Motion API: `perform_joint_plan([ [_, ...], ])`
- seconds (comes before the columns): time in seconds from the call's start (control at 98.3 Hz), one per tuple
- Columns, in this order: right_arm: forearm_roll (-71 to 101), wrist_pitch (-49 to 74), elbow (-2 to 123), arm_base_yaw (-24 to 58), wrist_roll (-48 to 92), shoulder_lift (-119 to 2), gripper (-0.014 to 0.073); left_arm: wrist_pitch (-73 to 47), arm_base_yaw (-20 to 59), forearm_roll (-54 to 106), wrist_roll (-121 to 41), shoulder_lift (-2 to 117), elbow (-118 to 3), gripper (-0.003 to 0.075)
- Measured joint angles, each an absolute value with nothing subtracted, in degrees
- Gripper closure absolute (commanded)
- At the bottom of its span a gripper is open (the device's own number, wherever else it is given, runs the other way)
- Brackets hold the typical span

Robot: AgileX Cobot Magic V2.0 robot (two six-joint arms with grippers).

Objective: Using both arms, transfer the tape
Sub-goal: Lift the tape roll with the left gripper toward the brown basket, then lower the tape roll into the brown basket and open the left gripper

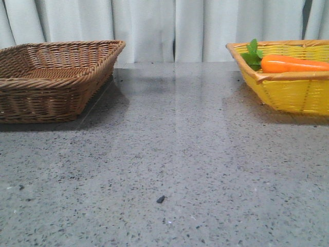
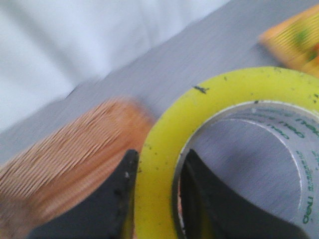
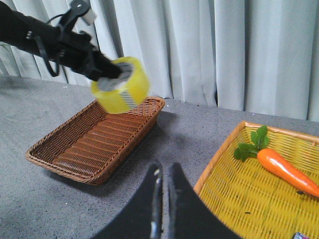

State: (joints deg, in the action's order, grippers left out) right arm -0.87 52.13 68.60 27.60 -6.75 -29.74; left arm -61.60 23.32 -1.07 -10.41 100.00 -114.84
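The grey speckled table (image 1: 169, 154) carries a brown wicker basket (image 1: 51, 77) on the left and a yellow basket (image 1: 293, 87) on the right, a carrot (image 1: 293, 64) lying inside the latter. The left tool (image 3: 107, 69) pinches the tape (image 3: 121, 84) through its wall, holding it in the air above the brown basket. The right tool (image 3: 163, 181) hangs with fingers pressed nearly together, gripping nothing, above the table between the baskets.
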Motion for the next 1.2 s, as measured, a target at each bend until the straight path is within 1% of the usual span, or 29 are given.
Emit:
perform_joint_plan([
  [0.081, -0.87, 52.13, 68.26, 27.60, -6.75, -29.74, 0.0656, -66.45, 18.92, -3.41, -10.41, 100.13, -112.56, 0.0741],
  [0.173, -0.87, 52.13, 67.69, 27.60, -6.75, -29.74, 0.0656, -67.61, 14.72, -4.37, -10.41, 100.78, -107.85, 0.0736],
  [0.214, -0.87, 52.13, 67.43, 27.60, -6.75, -29.74, 0.0656, -67.46, 13.11, -4.62, -10.29, 100.96, -105.54, 0.0709],
  [0.244, -0.87, 52.13, 67.29, 27.60, -6.75, -29.74, 0.0656, -66.97, 12.22, -4.62, -9.98, 101.05, -104.12, 0.0675],
  [0.315, -0.87, 52.26, 67.20, 27.60, -6.75, -29.74, 0.0656, -66.00, 10.54, -4.50, -9.25, 101.20, -101.23, 0.0538],
  [0.346, -0.87, 52.26, 67.20, 27.60, -6.75, -29.74, 0.0656, -65.68, 9.90, -4.19, -9.15, 101.30, -100.41, 0.0449],
  [0.356, -0.87, 52.26, 67.20, 27.60, -6.75, -29.74, 0.0656, -65.52, 9.89, -3.88, -8.98, 101.27, -100.07, 0.0430],
  [0.366, -0.87, 52.26, 67.20, 27.60, -6.75, -29.74, 0.0656, -65.26, 9.61, -3.74, -8.97, 101.27, -99.93, 0.0393],
  [0.386, -0.87, 52.34, 67.20, 27.60, -6.75, -29.74, 0.0656, -64.95, 9.42, -3.30, -8.86, 101.27, -99.64, 0.0356],
  [0.397, -0.87, 52.34, 67.20, 27.60, -6.75, -29.74, 0.0656, -64.83, 9.26, -3.16, -8.66, 101.27, -99.66, 0.0321],
  [0.437, -0.87, 52.38, 67.20, 27.60, -6.75, -29.74, 0.0656, -63.97, 9.00, -2.25, -8.30, 101.27, -99.52, 0.0228],
  [0.488, -0.87, 52.66, 67.20, 27.60, -6.75, -29.74, 0.0656, -63.06, 8.73, -1.13, -8.05, 101.16, -99.52, 0.0163],
  [0.519, -1.24, 52.65, 67.20, 27.60, -6.75, -29.74, 0.0656, -62.70, 8.74, 0.00, -7.93, 100.88, -99.52, 0.0153],
  [0.569, -2.25, 52.77, 67.04, 27.60, -6.75, -29.74, 0.0656, -61.74, 8.63, 1.42, -7.93, 100.28, -99.38, 0.0162],
  [0.62, -3.78, 52.77, 66.38, 27.60, -6.75, -29.74, 0.0656, -60.35, 8.63, 3.39, -7.93, 99.28, -98.96, 0.0195],
  [0.722, -6.39, 52.19, 63.39, 27.60, -6.75, -28.75, 0.0656, -54.15, 8.63, 8.12, -8.90, 95.03, -95.90, 0.0318],
  [0.793, -7.40, 50.31, 59.60, 27.60, -6.75, -26.31, 0.0656, -47.56, 9.33, 10.63, -10.06, 89.62, -90.82, 0.0383],
  [0.864, -8.61, 47.09, 54.61, 27.60, -6.53, -22.17, 0.0656, -39.63, 10.56, 11.58, -11.03, 82.49, -83.45, 0.0428],
  [0.976, -11.89, 40.64, 45.28, 27.60, -6.41, -14.14, 0.0656, -27.68, 12.88, 11.82, -11.69, 69.07, -68.44, 0.0454],
  [1.068, -14.49, 35.89, 38.23, 27.60, -6.38, -7.57, 0.0656, -20.12, 14.43, 10.78, -11.92, 58.16, -55.66, 0.0498],
  [1.139, -15.52, 32.15, 33.72, 27.60, -6.38, -3.72, 0.0656, -16.16, 14.81, 9.38, -11.92, 50.41, -46.22, 0.0566],
  [1.169, -16.04, 30.68, 32.13, 27.60, -6.38, -2.34, 0.0656, -14.51, 14.81, 8.98, -11.92, 47.54, -42.69, 0.0605],
  [1.18, -16.32, 30.29, 31.75, 27.60, -6.38, -2.10, 0.0656, -14.24, 14.81, 8.93, -12.04, 46.85, -41.85, 0.0639],
  [1.19, -16.48, 29.54, 31.04, 27.60, -6.38, -1.89, 0.0656, -13.95, 14.81, 8.72, -12.04, 45.47, -40.16, 0.0639],
  [1.2, -16.76, 29.18, 30.67, 27.60, -6.38, -1.49, 0.0656, -13.28, 14.91, 8.67, -12.04, 44.81, -39.36, 0.0664],
])
